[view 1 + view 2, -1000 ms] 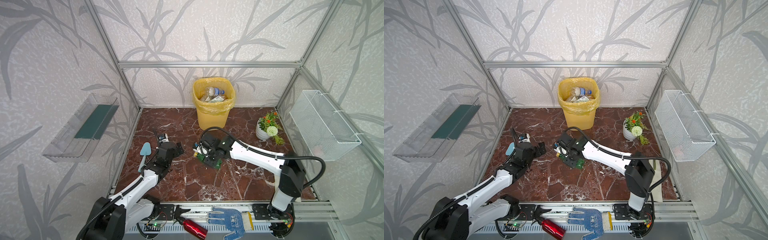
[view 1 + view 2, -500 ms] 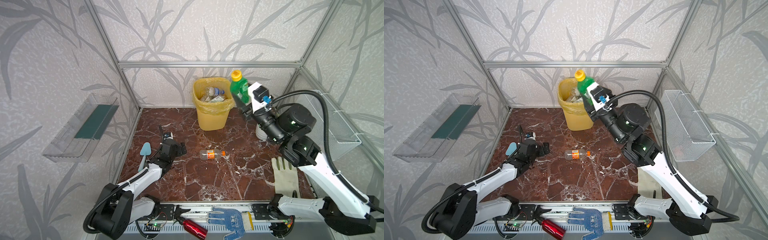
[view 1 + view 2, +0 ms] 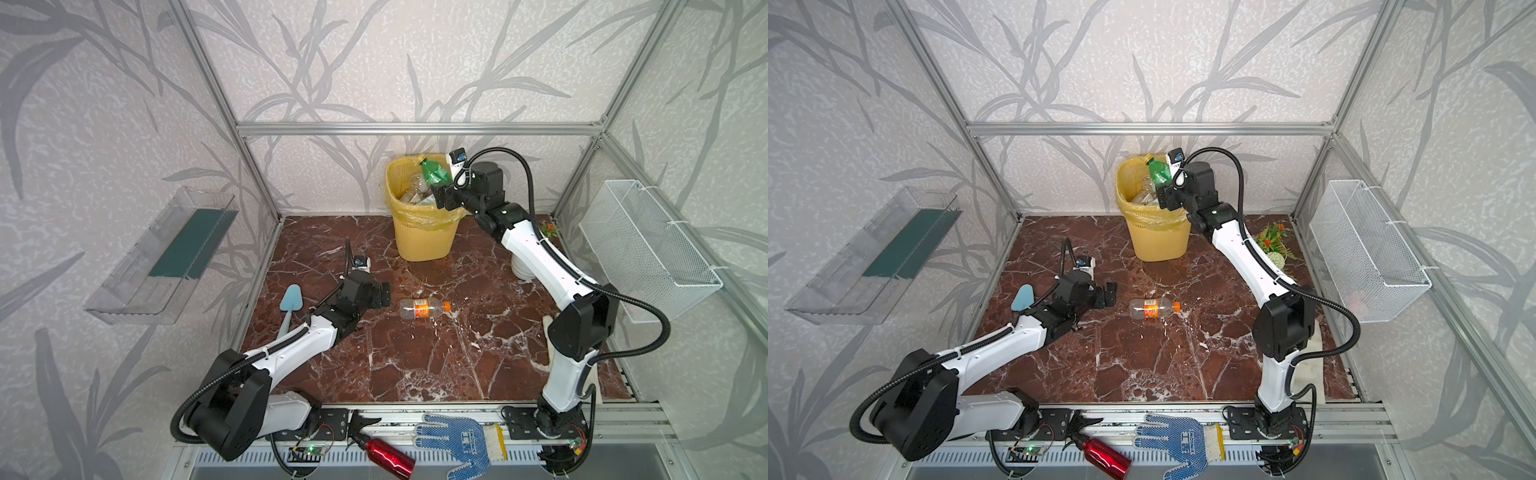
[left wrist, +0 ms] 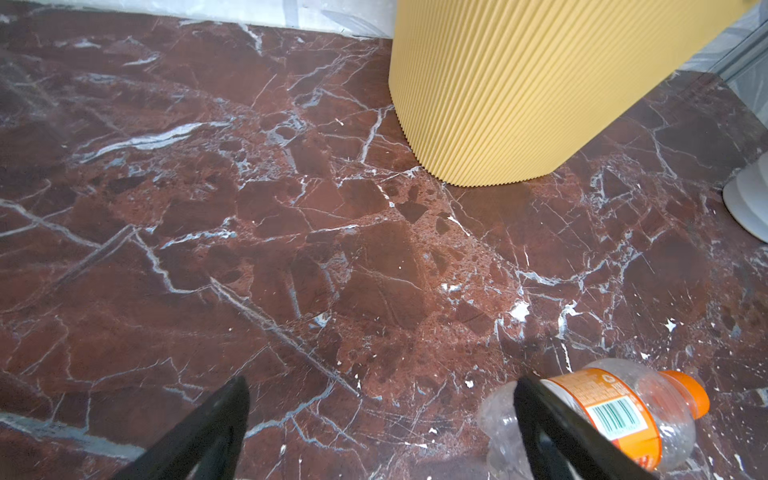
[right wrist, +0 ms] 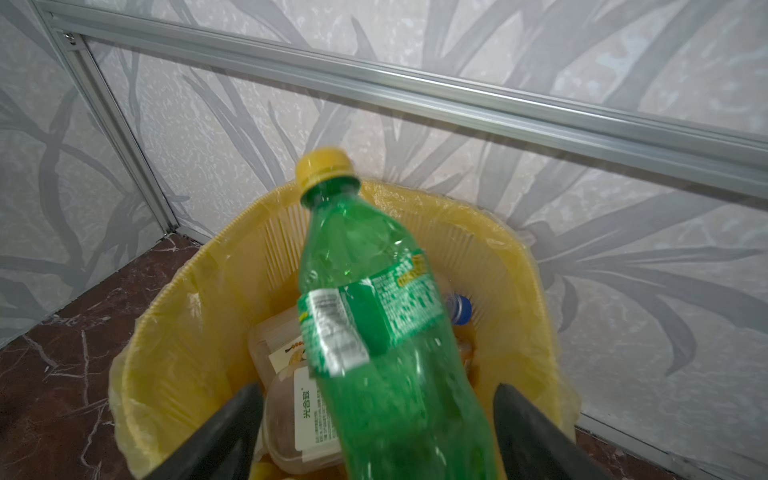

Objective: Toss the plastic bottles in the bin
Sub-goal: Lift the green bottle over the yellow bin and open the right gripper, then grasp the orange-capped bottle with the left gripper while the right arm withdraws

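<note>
At the back wall, near the middle: yellow lattice bin (image 3: 419, 241), its bag-lined rim folded outward, its base on the red marble tabletop (image 3: 415, 365). Over the right side of that rim, right gripper (image 5: 376, 388) with fingers spread wide. Gap visible on each side between finger and green bottle (image 5: 374, 291), so no grip on it. Green bottle tilted, yellow cap up and toward the back wall, body blurred, lower end within the outline of the bin's mouth. Beneath it in the bin, more plastic bottles: one with a blue cap (image 5: 459, 309), one clear with a white label (image 5: 309, 419).

Low over the marble, left of centre: left gripper (image 4: 380, 384), fingers wide apart, nothing between them. Just beside one finger, an orange-label bottle (image 3: 422, 308) on its side, orange cap pointing right in both top views. Touching or not, hard to tell.

Open marble between that bottle and the bin's base, and across the front half up to the rail.

Along the edges:
- blue scoop (image 3: 289, 295) by the left wall
- potted flowers (image 3: 1271, 245) by the right wall, behind the right arm
- wire mesh basket (image 3: 648, 249) and clear tray (image 3: 166, 257), both hung on the side walls — off the floor
- red metal bottle (image 3: 388, 453) and blue dotted glove (image 3: 461, 436), on the front rail
</note>
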Motion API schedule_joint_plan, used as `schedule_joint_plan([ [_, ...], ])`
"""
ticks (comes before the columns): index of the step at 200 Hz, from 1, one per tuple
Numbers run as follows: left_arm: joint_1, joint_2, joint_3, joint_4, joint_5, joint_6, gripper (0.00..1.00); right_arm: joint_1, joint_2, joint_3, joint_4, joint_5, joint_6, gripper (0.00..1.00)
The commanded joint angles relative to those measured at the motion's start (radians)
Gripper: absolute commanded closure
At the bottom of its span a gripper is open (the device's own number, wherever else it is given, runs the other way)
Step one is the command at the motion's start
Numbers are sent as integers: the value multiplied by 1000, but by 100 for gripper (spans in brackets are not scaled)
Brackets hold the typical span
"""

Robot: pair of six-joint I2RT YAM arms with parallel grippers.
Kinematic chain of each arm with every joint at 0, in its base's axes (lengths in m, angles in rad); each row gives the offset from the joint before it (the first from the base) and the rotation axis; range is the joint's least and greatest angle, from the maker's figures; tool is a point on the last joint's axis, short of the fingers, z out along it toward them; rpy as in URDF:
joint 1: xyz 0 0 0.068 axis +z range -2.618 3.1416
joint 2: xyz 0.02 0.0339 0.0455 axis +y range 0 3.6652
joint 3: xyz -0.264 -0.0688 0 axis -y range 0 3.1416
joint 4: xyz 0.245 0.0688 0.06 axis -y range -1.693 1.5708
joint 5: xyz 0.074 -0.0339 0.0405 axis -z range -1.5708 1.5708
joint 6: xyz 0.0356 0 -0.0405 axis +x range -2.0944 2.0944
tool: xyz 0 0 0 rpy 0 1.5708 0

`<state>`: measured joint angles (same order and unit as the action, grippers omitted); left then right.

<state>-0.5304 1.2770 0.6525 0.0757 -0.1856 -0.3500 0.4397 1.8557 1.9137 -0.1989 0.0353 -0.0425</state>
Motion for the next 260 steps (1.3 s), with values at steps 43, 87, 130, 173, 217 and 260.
schedule_joint_plan([
  [43, -101, 8, 78, -50, -63, 173, 1, -29, -286, -85, 133, 75, -5, 5],
  [87, -189, 63, 131, -67, -46, 280, 1, -62, -325, -169, 129, 52, 8, 5],
  [130, -227, 167, 227, -165, 57, 383, 1, -124, -411, -375, 174, 21, 77, 5],
  [173, -246, 280, 350, -301, 167, 496, 1, -185, -501, -621, 199, -8, 135, 5],
  [217, -252, 338, 426, -445, 265, 608, 1, -254, -581, -852, 229, -53, 207, 4],
  [260, -259, 405, 485, -498, 255, 647, 3, -268, -626, -1005, 255, -69, 237, 4],
])
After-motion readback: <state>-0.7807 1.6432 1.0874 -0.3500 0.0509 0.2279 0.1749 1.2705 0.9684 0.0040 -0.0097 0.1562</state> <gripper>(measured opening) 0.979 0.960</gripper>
